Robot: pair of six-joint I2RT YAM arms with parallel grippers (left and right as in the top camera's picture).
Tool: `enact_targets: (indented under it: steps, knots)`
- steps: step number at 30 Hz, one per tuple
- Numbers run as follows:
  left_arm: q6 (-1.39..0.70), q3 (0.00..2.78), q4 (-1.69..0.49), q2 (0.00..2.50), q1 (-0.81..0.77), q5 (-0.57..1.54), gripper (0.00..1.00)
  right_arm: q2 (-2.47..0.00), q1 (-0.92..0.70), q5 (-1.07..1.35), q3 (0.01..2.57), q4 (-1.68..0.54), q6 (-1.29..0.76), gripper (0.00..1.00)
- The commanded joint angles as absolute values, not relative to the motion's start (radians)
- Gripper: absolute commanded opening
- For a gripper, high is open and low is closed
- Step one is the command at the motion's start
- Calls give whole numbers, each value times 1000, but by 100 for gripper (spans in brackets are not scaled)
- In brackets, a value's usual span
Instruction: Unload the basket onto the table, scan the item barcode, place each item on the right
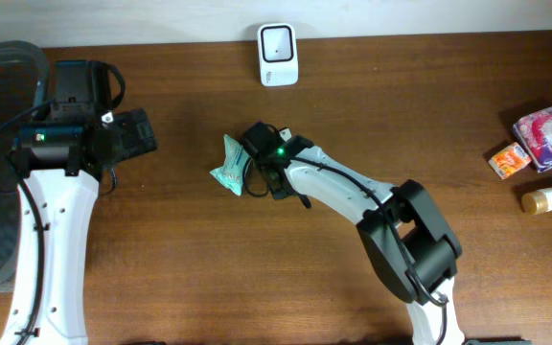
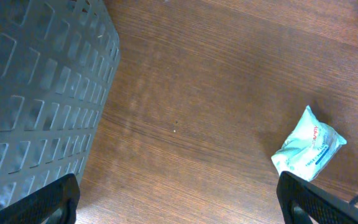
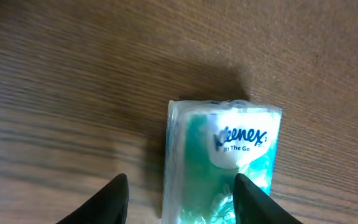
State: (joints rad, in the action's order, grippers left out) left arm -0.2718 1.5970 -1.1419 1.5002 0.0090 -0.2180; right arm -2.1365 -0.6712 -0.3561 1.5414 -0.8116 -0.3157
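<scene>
1. Right gripper (image 3: 180,190): fingers partly apart, not clamped, low over the Kleenex tissue pack (image 3: 225,155).
2. The pack lies on the table (image 3: 73,93) between the fingers. One finger is clear of it; the other overlaps its edge, contact unclear.
3. Left gripper (image 2: 179,199): fingers wide apart over wood, grey basket (image 2: 36,93) beside it.

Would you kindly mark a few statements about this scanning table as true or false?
1. The Kleenex pack lies on the table. True.
2. The left hand grips the pack. False: it is open and empty, beside the grey basket.
3. The white scanner sits at the table's far edge. True.
4. The pink packet lies in the basket. False: it is on the table, far right.
5. The right hand is at the scanner. False: it is over the pack, fingers apart.
</scene>
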Motion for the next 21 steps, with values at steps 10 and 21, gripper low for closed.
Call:
enact_targets:
  steps: [10,21]
  knots:
    - [-260,1602,-1142,1498,16,-225,99,-2041,-381,653,1617,-905,-142,4]
    - [-260,1602,-1142,1498,16,-225,99,-2056,41,564,1364,-957,-131,34]
